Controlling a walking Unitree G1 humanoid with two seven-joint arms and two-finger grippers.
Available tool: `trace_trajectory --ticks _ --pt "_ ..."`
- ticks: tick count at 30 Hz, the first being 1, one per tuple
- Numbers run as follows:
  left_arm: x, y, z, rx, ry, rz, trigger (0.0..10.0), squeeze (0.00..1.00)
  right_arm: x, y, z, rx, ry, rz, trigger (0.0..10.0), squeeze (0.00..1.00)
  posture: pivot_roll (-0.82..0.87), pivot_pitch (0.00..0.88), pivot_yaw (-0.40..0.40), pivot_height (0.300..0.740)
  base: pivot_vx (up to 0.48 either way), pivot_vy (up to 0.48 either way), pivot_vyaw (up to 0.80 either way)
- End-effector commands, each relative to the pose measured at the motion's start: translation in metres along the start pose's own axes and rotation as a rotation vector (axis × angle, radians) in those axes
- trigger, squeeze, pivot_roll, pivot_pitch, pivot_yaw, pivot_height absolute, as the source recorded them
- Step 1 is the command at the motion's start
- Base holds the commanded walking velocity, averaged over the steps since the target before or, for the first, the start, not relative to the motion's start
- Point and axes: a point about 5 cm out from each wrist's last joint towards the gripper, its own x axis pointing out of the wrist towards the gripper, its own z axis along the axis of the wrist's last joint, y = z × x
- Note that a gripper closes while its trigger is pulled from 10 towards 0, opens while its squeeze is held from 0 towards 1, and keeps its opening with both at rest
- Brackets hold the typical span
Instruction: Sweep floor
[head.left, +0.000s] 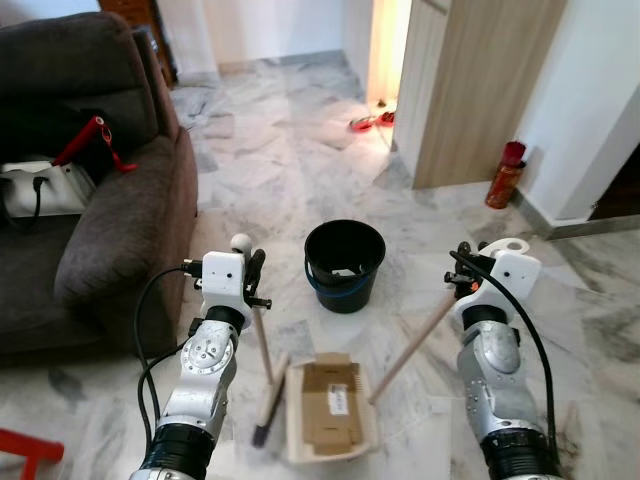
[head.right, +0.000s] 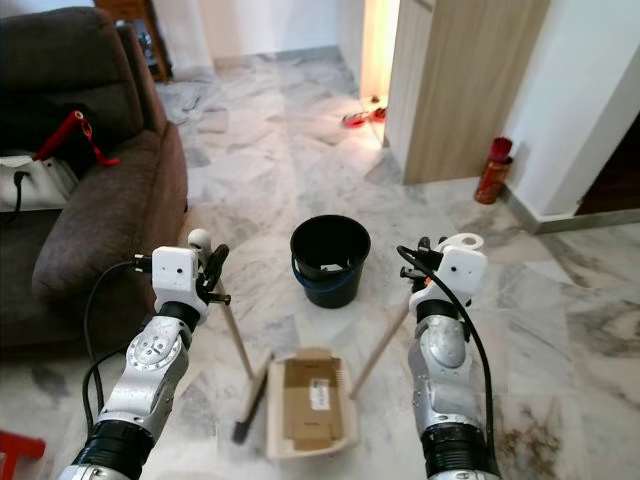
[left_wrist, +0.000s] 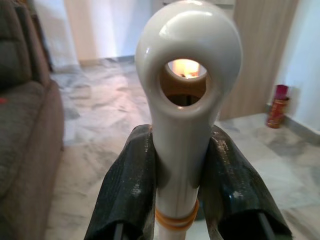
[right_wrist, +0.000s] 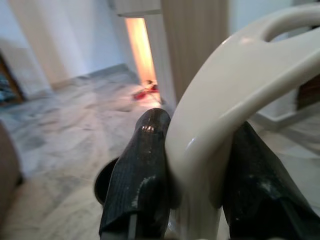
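Observation:
My left gripper (head.left: 250, 270) is shut on the top of a broom's wooden handle (head.left: 262, 345). The white cap (left_wrist: 187, 60) with its hanging hole stands just above the fingers (left_wrist: 127, 195). The dark broom head (head.left: 268, 410) rests on the marble floor beside a cream dustpan (head.left: 293, 425), which holds a flat piece of cardboard (head.left: 332, 402). My right gripper (head.left: 468, 272) is shut on the dustpan's white loop grip (right_wrist: 220, 105). From there its wooden stick (head.left: 412, 346) slants down to the pan.
A black bucket (head.left: 344, 262) stands just beyond the dustpan. A dark sofa (head.left: 110, 230) with a white bag (head.left: 40, 190) lies at left. A red bottle (head.left: 505, 175) stands by the wooden cabinet (head.left: 480, 90) at right. Something red (head.left: 25, 450) lies at the near left.

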Motion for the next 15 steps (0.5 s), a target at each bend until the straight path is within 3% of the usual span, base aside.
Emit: trace_trajectory --ticks 1,9,15 --pt "0.0058 0.0033 0.015 0.016 -0.061 0.008 10.0 0.0 0.0039 0.007 0.0136 0.027 -0.057 0.016 10.0 0.0 -0.04 0.0 0.027 0.74 0.0 0.48 -0.8" --pt "0.0057 0.0039 0.0153 0.021 -0.064 0.015 10.0 0.0 0.0039 0.0071 0.0133 0.033 -0.054 0.016 10.0 0.0 -0.04 0.0 0.024 0.74 0.0 0.31 -0.77" --pt "0.0062 0.0041 0.0181 0.03 -0.081 0.017 10.0 0.0 0.0036 0.0129 0.0139 0.036 -0.063 0.027 10.0 0.0 -0.03 0.0 0.023 0.74 0.0 0.0 0.0"
